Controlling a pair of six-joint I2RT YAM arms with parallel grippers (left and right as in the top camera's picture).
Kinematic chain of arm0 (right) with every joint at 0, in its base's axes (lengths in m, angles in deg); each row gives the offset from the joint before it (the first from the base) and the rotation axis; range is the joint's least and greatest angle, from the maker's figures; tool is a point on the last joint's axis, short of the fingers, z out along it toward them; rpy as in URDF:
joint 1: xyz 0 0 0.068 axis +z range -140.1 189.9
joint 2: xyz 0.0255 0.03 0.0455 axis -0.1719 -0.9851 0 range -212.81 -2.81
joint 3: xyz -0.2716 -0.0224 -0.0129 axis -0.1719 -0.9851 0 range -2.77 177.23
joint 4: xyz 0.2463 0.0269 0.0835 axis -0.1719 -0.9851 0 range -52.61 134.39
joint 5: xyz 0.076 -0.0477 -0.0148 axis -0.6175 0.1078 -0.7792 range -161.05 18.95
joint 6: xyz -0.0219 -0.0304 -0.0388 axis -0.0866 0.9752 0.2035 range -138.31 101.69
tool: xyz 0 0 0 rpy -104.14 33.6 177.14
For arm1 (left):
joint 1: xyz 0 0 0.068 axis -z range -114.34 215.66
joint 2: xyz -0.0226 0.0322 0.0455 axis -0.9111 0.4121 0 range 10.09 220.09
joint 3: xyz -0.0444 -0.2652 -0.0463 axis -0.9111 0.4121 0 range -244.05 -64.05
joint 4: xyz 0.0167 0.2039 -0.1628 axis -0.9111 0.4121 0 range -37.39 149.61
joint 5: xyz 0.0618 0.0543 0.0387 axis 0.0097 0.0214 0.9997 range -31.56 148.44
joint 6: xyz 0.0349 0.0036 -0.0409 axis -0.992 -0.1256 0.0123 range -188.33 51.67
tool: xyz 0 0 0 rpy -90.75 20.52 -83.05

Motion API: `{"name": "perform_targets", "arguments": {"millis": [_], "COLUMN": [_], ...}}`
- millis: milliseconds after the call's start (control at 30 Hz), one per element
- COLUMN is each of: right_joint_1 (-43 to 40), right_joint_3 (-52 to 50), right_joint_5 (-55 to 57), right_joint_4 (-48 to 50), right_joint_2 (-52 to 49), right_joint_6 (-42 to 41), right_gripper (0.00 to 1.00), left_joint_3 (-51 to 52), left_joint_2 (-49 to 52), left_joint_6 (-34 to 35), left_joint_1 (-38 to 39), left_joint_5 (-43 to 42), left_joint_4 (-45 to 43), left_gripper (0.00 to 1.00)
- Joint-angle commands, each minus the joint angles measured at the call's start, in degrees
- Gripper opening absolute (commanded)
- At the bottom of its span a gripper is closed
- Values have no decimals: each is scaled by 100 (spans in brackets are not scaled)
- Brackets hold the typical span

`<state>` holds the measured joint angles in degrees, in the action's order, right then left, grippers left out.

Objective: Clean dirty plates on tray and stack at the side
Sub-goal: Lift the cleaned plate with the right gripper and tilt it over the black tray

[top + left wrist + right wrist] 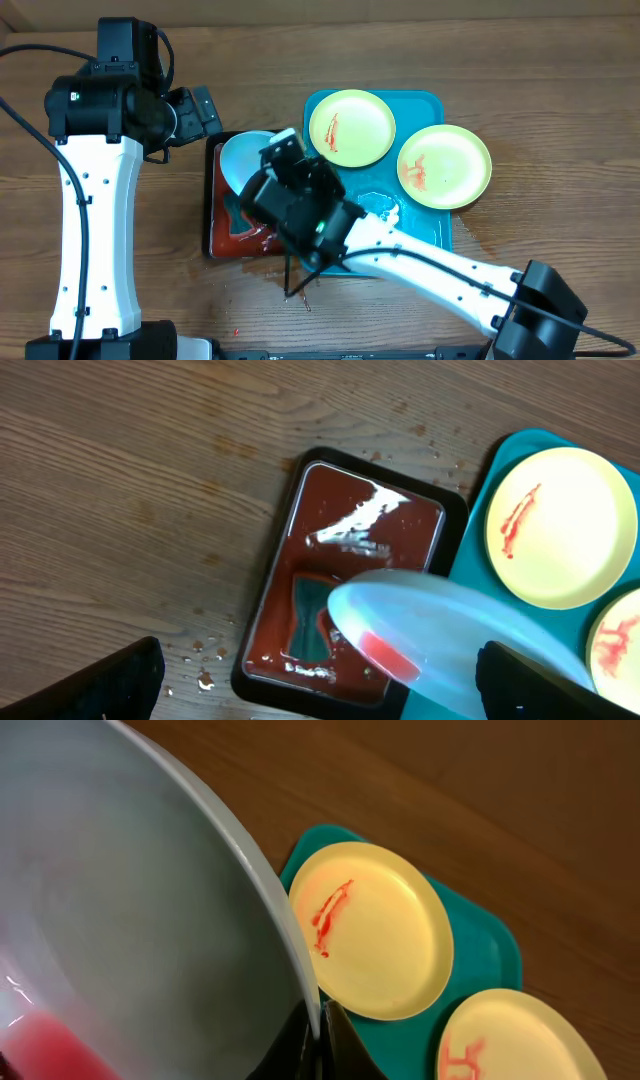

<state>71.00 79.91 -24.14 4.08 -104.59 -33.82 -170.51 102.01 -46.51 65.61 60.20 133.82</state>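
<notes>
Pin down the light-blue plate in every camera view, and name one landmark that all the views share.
Overhead: the light-blue round plastic plate lies left of centre over the black rectangular tray, partly behind the right arm.
Left wrist: the plate is lower centre, over that black tray.
Right wrist: it fills the left half.
Shared landmark: the yellow-green round plate with one long red streak, on the turquoise tray.

two plates point(351, 127) point(445, 166) on the tray point(428, 103); third plate point(243, 160) over smaller tray point(222, 238), leftward
</notes>
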Motion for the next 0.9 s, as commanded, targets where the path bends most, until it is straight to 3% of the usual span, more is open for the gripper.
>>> {"name": "perform_targets", "arguments": {"millis": [0, 333, 867], "right_joint_1": [267, 793, 837], "right_joint_3": [136, 136, 136], "right_joint_5": [927, 1910, 1908], "right_joint_4": [42, 39, 42], "right_joint_2": [120, 120, 120], "right_joint_6": [-122, -118, -116], "right_gripper": [4, 4, 4], "left_joint_3": [-118, -118, -118], "left_joint_2": [-87, -87, -87], "left_joint_6": [-107, -107, -107], "left_joint_1": [-33, -33, -33], "left_joint_5": [122, 122, 122], "left_joint_4": [-4, -4, -4], "left_gripper": [100, 100, 100]}}
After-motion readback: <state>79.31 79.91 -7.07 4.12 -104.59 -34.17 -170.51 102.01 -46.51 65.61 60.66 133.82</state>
